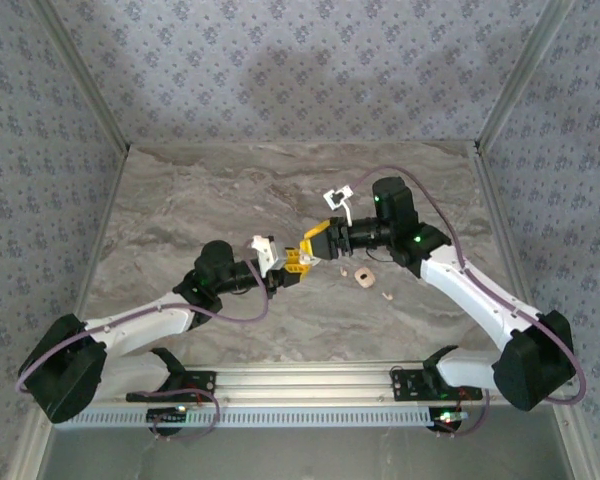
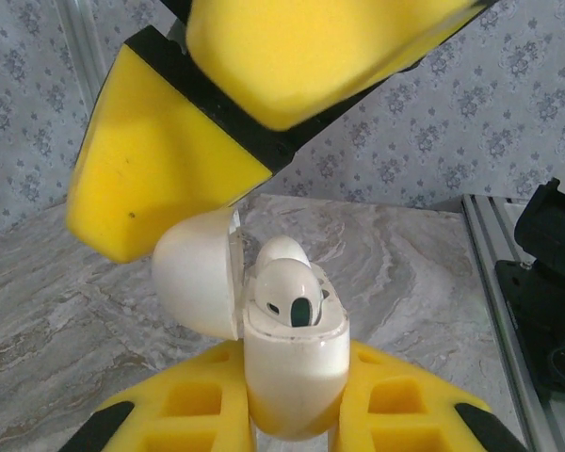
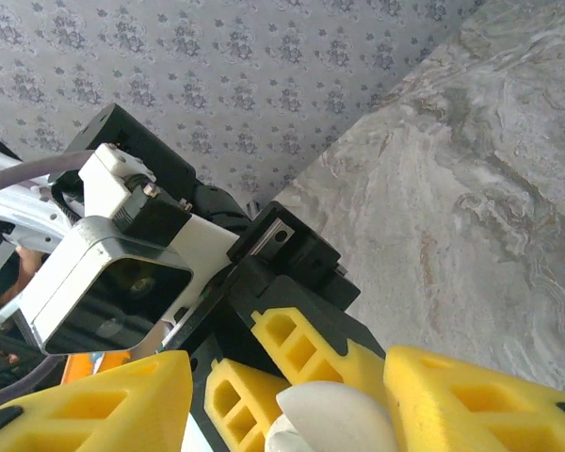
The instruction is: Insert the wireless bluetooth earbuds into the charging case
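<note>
My left gripper [image 2: 297,363] is shut on the white charging case [image 2: 297,377] and holds it upright above the table, its lid [image 2: 196,282] swung open to the left. Two glossy white earbuds [image 2: 287,292] sit in the case's wells, one behind the other. My right gripper [image 3: 292,377] comes from the opposite side with its jaws apart, straddling the lid [image 3: 334,414]. One of its yellow fingers [image 2: 160,169] lies right against the lid's top. In the top view both grippers meet at mid-table, left gripper [image 1: 285,264] and right gripper [image 1: 316,244].
A small tan ring-shaped piece [image 1: 363,277] and a pale speck [image 1: 386,294] lie on the marble table [image 1: 230,190] just right of the grippers. Patterned walls enclose the table. An aluminium rail [image 1: 310,380] runs along the near edge.
</note>
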